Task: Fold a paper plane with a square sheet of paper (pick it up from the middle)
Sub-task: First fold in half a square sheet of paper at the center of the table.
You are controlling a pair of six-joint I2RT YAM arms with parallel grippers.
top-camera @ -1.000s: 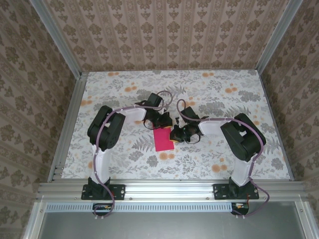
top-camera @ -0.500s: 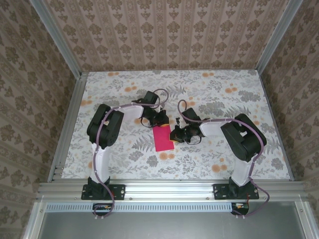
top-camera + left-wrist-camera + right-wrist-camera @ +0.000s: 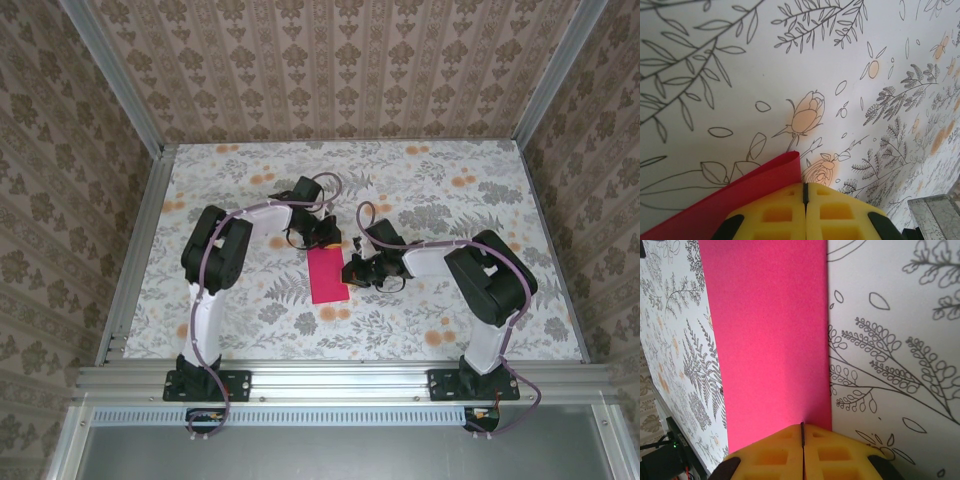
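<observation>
Checking in on the plane fold. The square sheet of paper (image 3: 328,277) isn't square any more. From the overhead camera it's a narrow pink rectangle lying in the middle of the table (image 3: 440,330), between the two arms, so I'd guess it's folded in half and nothing else yet.

The left fingers (image 3: 771,216) are pressed fully together, with no gap. They sit at the far end of the strip, and the wrist cam shows a pink corner running right under the tips. The right fingers (image 3: 832,452) are shut tight too, sitting over the strip's right-hand long edge towards its near end. I can't tell whether either pair has actually pinched the paper or is just pressing it down. My read is that closed tips work like a blunt thumb: one pins the sheet so it can't slide while the other flattens the crease.

The long axis runs away from the arm bases towards the back wall, with the far end leaning a touch to the left. In the right wrist view it stretches straight out ahead of the tips. There's no nose formed yet, so it doesn't really point anywhere.
</observation>
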